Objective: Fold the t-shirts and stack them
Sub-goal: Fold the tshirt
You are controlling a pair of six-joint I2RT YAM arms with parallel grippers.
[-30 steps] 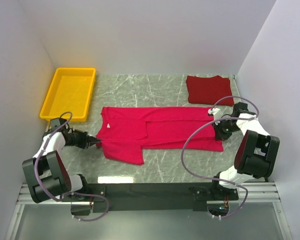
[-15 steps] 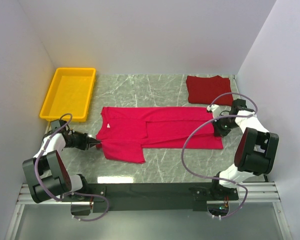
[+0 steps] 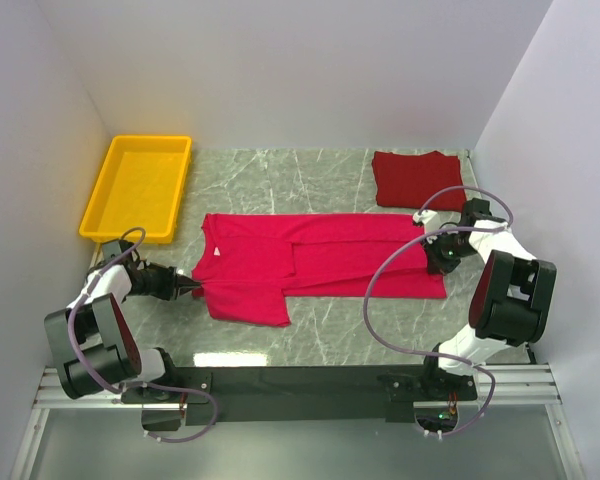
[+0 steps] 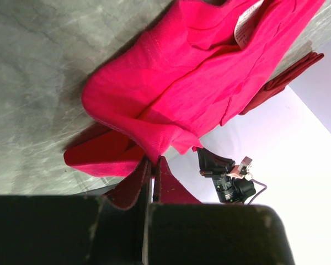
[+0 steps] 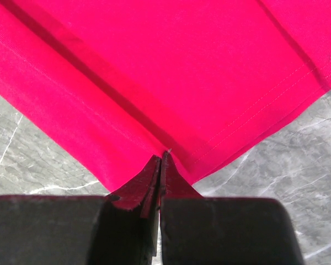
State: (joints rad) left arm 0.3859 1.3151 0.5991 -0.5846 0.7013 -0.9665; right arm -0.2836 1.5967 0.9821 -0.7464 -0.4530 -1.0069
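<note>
Slippage is the risk: the bright crimson-pink cloth t-shirt [image 3: 320, 255] lies spread mid-frame on the grey marbled bench [image 3: 330, 330], left claw [image 4: 153, 163] closed on its lower-left edge, right claw [image 5: 160, 159] closed on its right hem. Both bites look thin, so uneven pulling could free a corner or skew the fold. The folded maroon-red cloth t-shirt [image 3: 416, 178] sits upper right.

One crimson-pink t-shirt [image 3: 320, 262] flat, partly folded, mid-scene (white neck label [image 3: 218, 252] leftward); maroon t-shirt [image 3: 417, 178] folded, far right.
</note>
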